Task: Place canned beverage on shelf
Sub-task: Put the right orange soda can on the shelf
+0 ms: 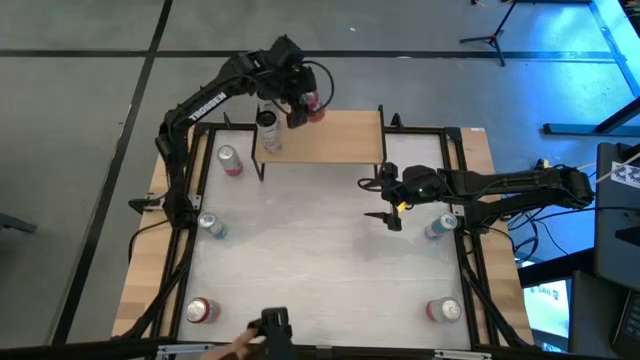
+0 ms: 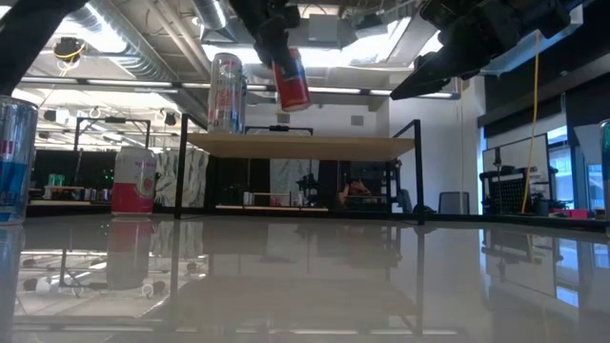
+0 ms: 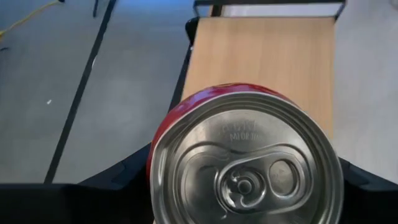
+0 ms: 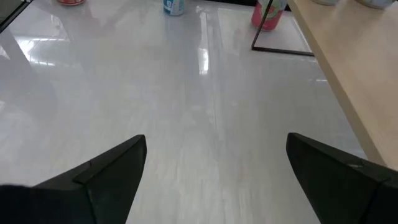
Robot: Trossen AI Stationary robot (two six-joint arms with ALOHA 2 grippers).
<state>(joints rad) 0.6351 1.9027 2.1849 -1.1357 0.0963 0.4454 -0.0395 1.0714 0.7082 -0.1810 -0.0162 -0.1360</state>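
Left pincer (image 2: 286, 71) grips the red can (image 2: 292, 81) above the shelf (image 2: 305, 146) — seemingly tilted; level it, then lower it clear of the silver can (image 2: 227, 92). Right pincer (image 1: 388, 200) waits open.

My two arms are dark, jointed tubes, white lettering on the left one, black cables trailing, each ending in wedge-shaped black fingers (image 4: 106, 171).

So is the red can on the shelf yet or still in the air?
In the air: the red can hangs tilted in the left gripper, above the shelf.
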